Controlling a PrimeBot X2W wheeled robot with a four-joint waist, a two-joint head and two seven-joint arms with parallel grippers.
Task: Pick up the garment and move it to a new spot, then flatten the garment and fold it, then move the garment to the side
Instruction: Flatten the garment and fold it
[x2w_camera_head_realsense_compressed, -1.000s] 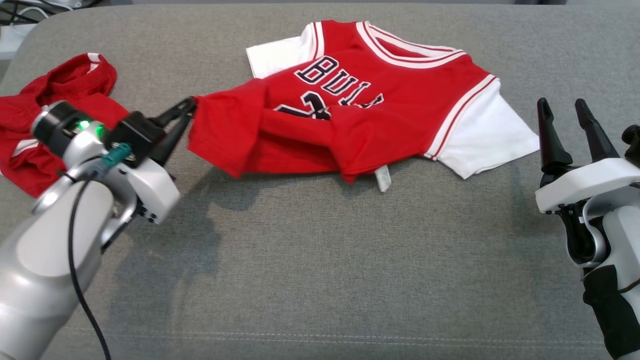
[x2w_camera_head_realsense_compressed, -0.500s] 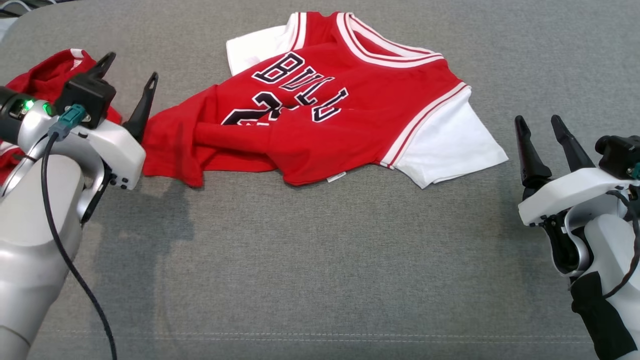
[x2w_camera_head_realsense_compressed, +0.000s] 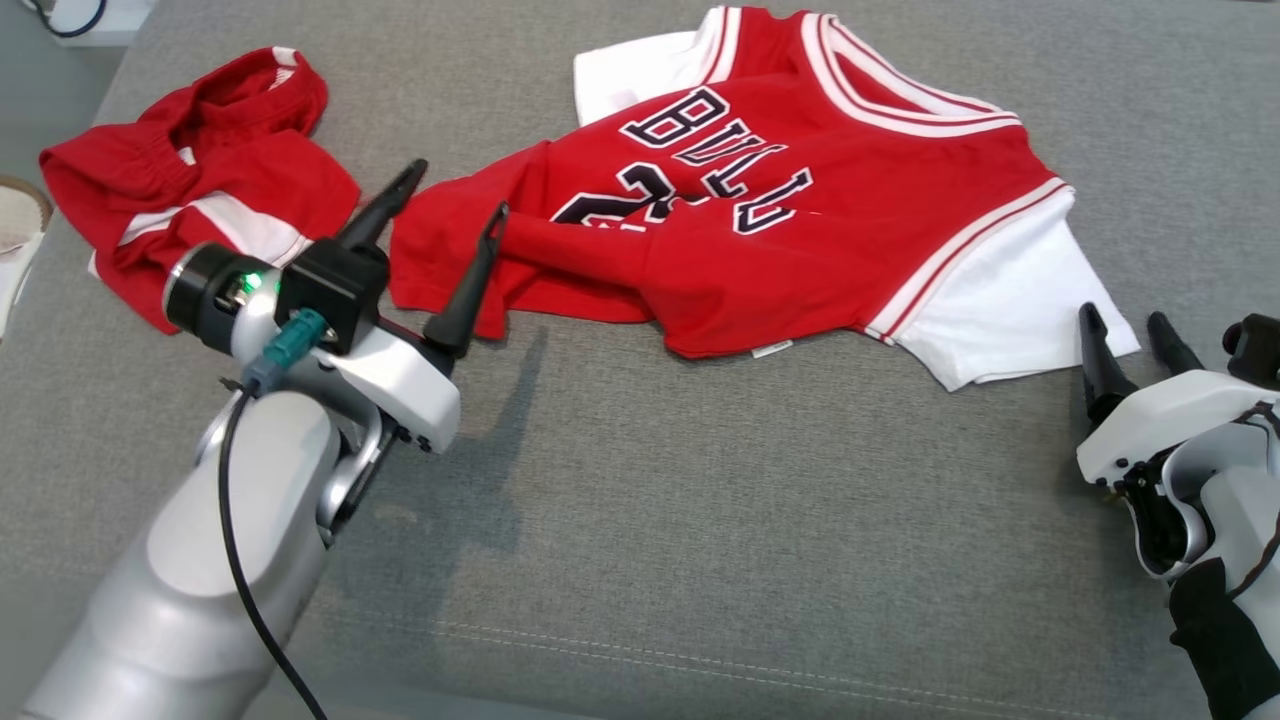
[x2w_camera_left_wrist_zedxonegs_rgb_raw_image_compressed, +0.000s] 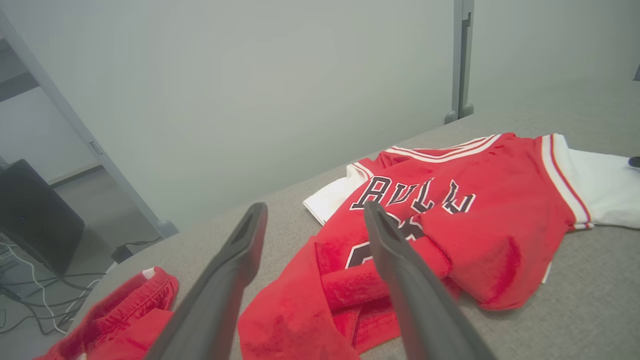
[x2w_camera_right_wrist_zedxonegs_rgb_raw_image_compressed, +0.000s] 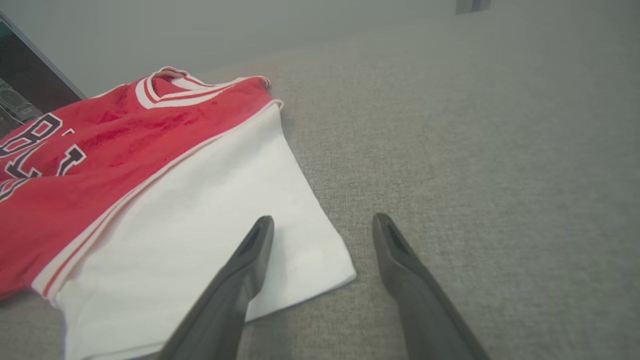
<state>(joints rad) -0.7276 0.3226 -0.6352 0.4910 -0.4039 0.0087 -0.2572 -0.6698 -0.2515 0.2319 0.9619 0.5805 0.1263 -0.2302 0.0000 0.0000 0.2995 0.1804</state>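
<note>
The garment (x2w_camera_head_realsense_compressed: 760, 210), a red jersey with white sleeves and dark lettering, lies on the grey cushion with its lower left part bunched and folded over. My left gripper (x2w_camera_head_realsense_compressed: 458, 188) is open, its fingers raised just left of the bunched hem and holding nothing. Seen from the left wrist, the left gripper (x2w_camera_left_wrist_zedxonegs_rgb_raw_image_compressed: 315, 207) frames the crumpled hem of the garment (x2w_camera_left_wrist_zedxonegs_rgb_raw_image_compressed: 480, 210). My right gripper (x2w_camera_head_realsense_compressed: 1122, 316) stands open by the white right sleeve's corner. From the right wrist, the right gripper (x2w_camera_right_wrist_zedxonegs_rgb_raw_image_compressed: 324, 219) straddles the sleeve corner of the garment (x2w_camera_right_wrist_zedxonegs_rgb_raw_image_compressed: 200, 215) from above, without touching it.
Red shorts (x2w_camera_head_realsense_compressed: 200, 180) with white trim lie crumpled at the far left, near the cushion's edge. The grey cushion (x2w_camera_head_realsense_compressed: 700, 520) runs wide in front, with a seam near its front edge. Beyond it, a dark box (x2w_camera_left_wrist_zedxonegs_rgb_raw_image_compressed: 35, 215) and a grey post (x2w_camera_left_wrist_zedxonegs_rgb_raw_image_compressed: 462, 60) stand by the wall.
My left gripper went from shut on the garment's left hem to open; the hem dropped onto the cushion. The head camera has shifted. The right gripper stayed open.
</note>
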